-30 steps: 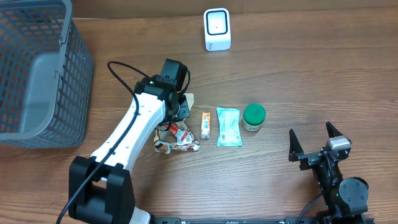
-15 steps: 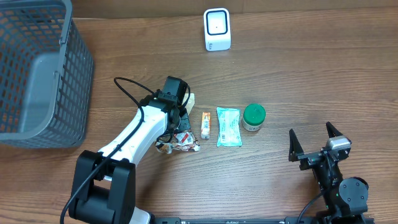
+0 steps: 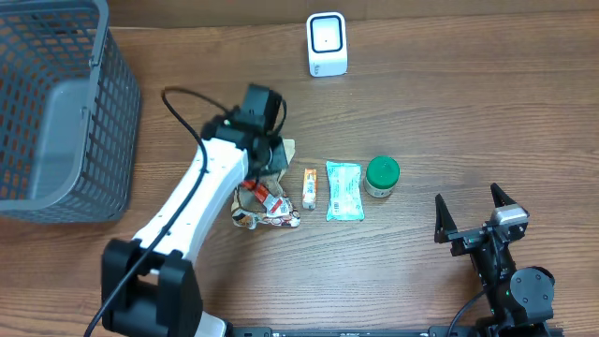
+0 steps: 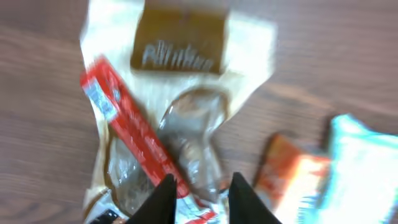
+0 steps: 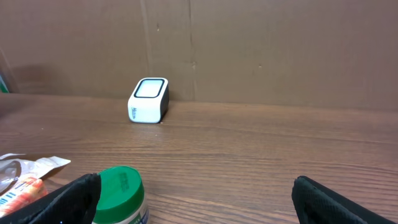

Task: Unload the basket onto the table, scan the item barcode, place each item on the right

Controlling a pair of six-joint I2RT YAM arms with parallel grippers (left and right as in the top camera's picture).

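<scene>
The fingertips [image 4: 163, 198] of the left gripper [image 4: 202, 200] stand a little apart, with a narrow gap between them, and nothing is clamped in this gap; the wrist view is blurred, but the snack bag [image 4: 180, 124] shows through the gap, under the tips. This bag is cream and partly clear, it has a brown label at one end and a red strip across it, and it lies flat on the table [image 3: 468, 94]. Seen from the white scanner [image 3: 327, 44], the bag lies toward the robot and a little to the left, well apart from it, and the left gripper hangs over the end of the bag that is closer to the scanner. The jaws of the right gripper [image 3: 471, 213] are wide apart and hold nothing; this gripper is far from the scanner, toward the robot and to the right. Toward the robot from the scanner three more things lie in one row beside the bag: a small orange packet [image 3: 310, 187], then a light blue pouch [image 3: 343, 190], then a jar with a green lid [image 3: 382, 175]. Far to the left of the scanner stands a grey plastic basket [image 3: 117, 112].
</scene>
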